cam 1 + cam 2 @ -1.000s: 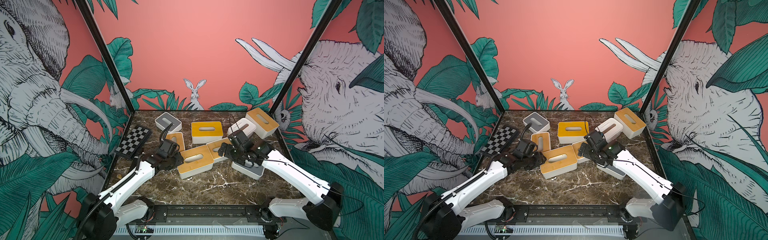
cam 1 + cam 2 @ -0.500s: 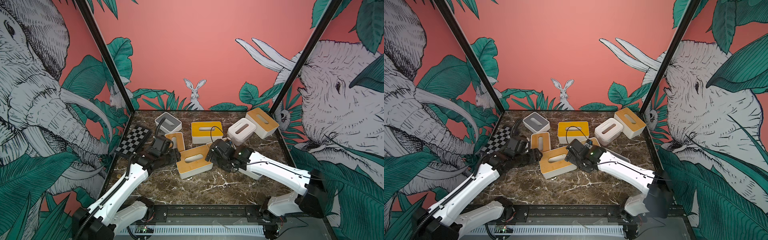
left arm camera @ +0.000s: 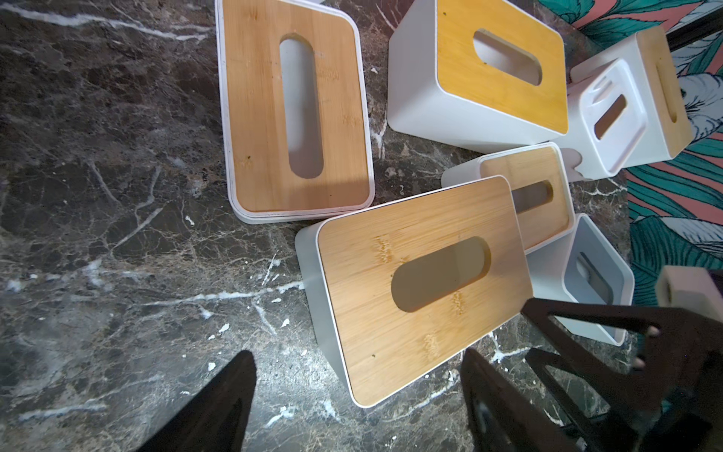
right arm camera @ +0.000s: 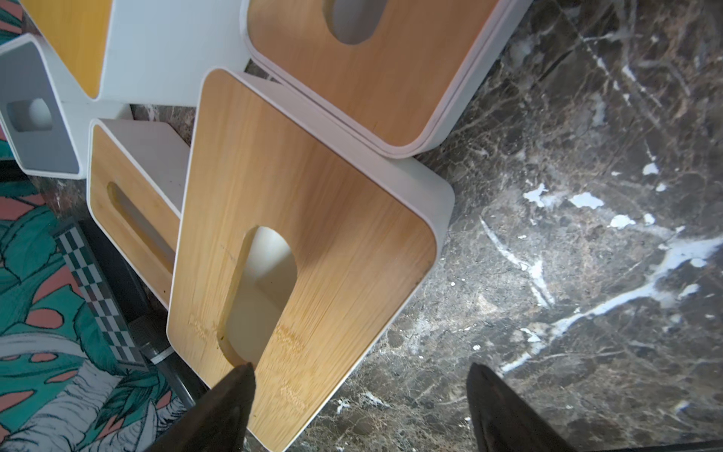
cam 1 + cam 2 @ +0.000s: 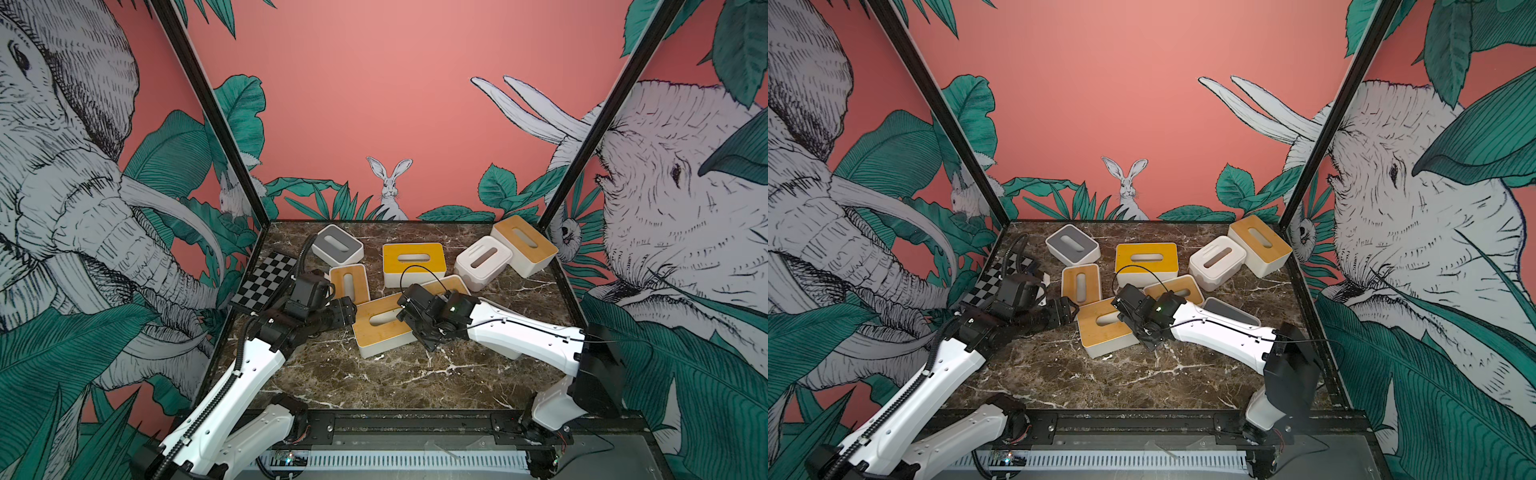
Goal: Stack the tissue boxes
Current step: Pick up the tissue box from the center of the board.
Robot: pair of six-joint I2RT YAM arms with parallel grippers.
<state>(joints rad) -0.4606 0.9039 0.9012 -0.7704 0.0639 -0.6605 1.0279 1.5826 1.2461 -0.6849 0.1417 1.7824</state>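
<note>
The front bamboo box (image 5: 384, 326) lies lid up near the middle of the counter (image 5: 374, 386), its slot slanting, and both arms meet at it. The left gripper (image 5: 345, 311) stands just beside its left end, jaws spread wide and gripping nothing; in the left wrist view we see the box's near corner between the fingers. The right gripper (image 5: 417, 330) is at the right end, likewise spread open. In the right wrist view one finger (image 4: 234, 391) sits over the lid by the slot's end and the other is over bare marble. We cannot tell whether it touches the lid.

Other boxes crowd it from behind. A small bamboo box (image 5: 349, 282) is just beside its left rear corner. A low bamboo box (image 5: 455, 284) is at its right rear corner, partly hidden by the right gripper. The yellow-lidded box (image 5: 413, 264) lies behind both. A near grey box (image 5: 1227, 311) lies under the right forearm, mostly covered.

Farther back we see a rear grey box (image 5: 337, 249), a white box (image 5: 482, 266) and, just beside it, a tall bamboo box (image 5: 523, 245) near the right rear post. A checkerboard panel (image 5: 266, 280) sits at the left edge, behind the left wrist.

The front half of the counter is bare marble up to the black front rail. Papered walls close the left, right and rear sides.
</note>
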